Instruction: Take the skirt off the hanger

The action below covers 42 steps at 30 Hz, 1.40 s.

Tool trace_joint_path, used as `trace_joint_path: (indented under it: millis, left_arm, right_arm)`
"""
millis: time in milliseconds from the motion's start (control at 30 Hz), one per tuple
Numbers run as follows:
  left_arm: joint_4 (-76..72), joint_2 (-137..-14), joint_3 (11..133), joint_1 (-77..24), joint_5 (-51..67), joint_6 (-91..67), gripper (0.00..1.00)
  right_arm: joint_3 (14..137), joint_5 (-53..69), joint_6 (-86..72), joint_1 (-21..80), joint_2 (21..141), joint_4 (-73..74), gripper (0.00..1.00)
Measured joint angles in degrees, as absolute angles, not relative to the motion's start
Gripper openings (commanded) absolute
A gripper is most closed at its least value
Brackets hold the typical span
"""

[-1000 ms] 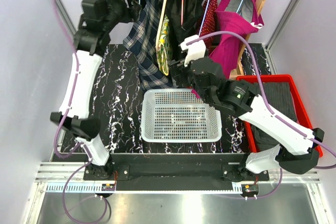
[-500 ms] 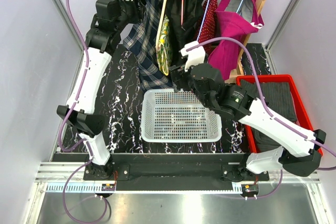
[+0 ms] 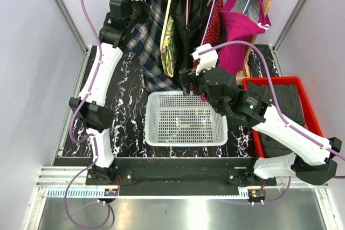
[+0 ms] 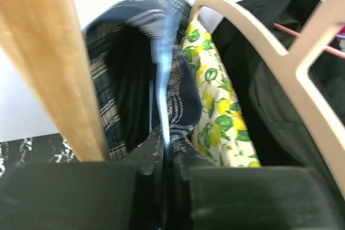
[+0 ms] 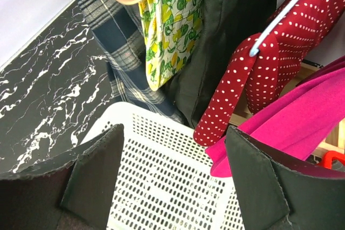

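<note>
1. Left wrist view: my left gripper (image 4: pixel 166 157) is pinched tight on the pale blue hanger (image 4: pixel 161 79), low in the middle of the frame.
2. The plaid skirt (image 4: pixel 129 100) drapes over that hanger, just right of the wooden rack post (image 4: pixel 48 63).
3. From the top camera, the skirt hangs at upper centre-left, its hem near the white basket (image 3: pixel 186 141) at that basket's upper left corner.
4. My right gripper (image 5: pixel 173 149) gapes wide and holds nothing, above the basket's upper edge.

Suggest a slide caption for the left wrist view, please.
Left gripper shut on the blue hanger that carries the plaid skirt.
</note>
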<state>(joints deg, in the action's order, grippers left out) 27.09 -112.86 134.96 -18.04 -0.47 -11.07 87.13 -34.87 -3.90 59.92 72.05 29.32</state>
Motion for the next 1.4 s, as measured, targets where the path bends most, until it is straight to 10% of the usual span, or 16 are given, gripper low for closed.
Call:
trace_joint_path:
  millis: [667,1400]
  left_arm:
    - [34.22,-107.98,140.51,-16.45,8.60,-11.75,0.00]
    - [56.21,-55.37,108.12,-16.43,12.99,7.53,0.00]
  right_arm:
    - [84.20,-33.45,-3.40,59.92,71.09,27.62,0.79]
    - [86.02,-26.85,-6.11,59.92,67.42,23.90,0.91]
